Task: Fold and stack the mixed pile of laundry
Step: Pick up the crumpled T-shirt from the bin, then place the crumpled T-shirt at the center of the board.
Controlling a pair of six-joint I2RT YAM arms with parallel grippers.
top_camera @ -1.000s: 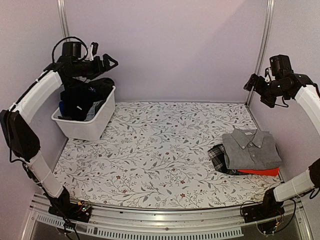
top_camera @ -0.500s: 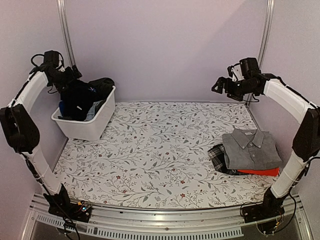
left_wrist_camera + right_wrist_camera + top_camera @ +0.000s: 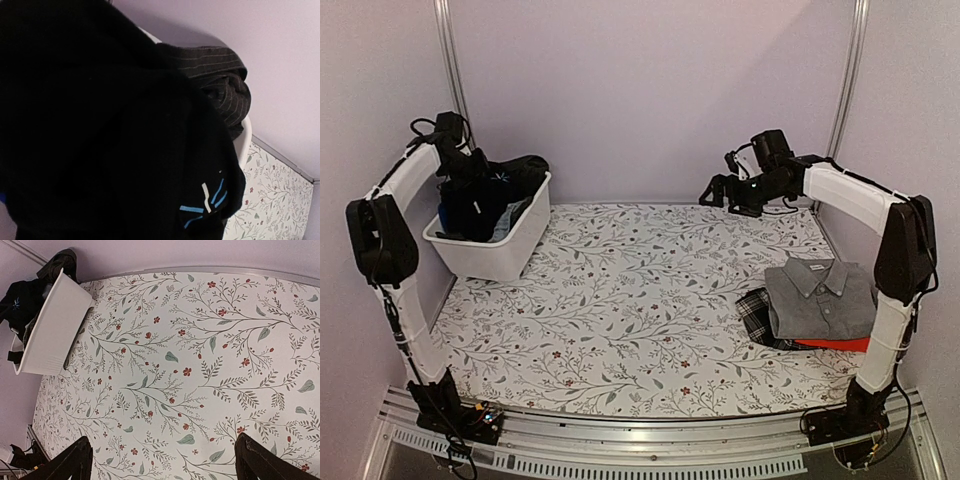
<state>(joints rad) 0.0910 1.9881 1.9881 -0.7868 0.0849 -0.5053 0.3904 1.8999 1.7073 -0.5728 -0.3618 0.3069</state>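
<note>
My left hand (image 3: 468,188), pressed together, sits buried in the limp, light black garment (image 3: 110,140) heaped in the white tub (image 3: 510,245) at far left, gripping cloth or not I cannot tell, best pinched at a bunched fold, while my right hand (image 3: 715,190) hovers spread.

Robot lab booth: plain walls (image 3: 650,90), aluminium frame (image 3: 448,50), floral-covered table (image 3: 650,290).
</note>
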